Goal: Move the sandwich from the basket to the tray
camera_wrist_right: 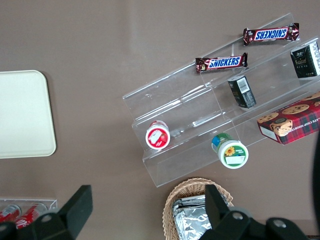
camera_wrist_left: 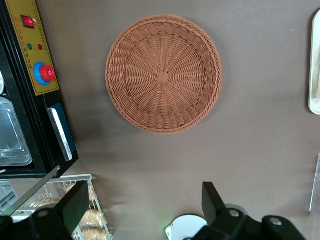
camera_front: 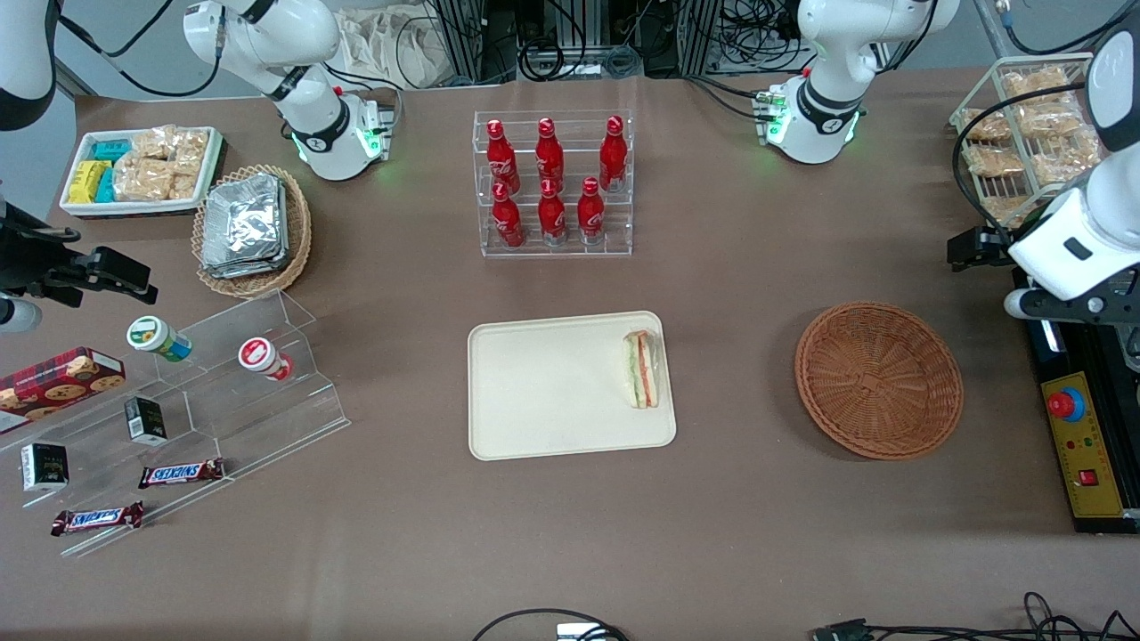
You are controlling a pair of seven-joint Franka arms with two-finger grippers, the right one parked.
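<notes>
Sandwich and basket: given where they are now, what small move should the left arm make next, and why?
Probably none beyond holding or retreating. The sandwich lies on the tray, by the edge nearest the basket, which holds nothing. The gripper is open, holds nothing and hangs above the table at the working arm's end, so the placing looks finished.

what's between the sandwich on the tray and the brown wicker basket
Nothing: only bare brown tabletop separates the sandwich, on the tray, from the empty basket in the front view. The pincer hangs open, above and beside the basket.
</notes>
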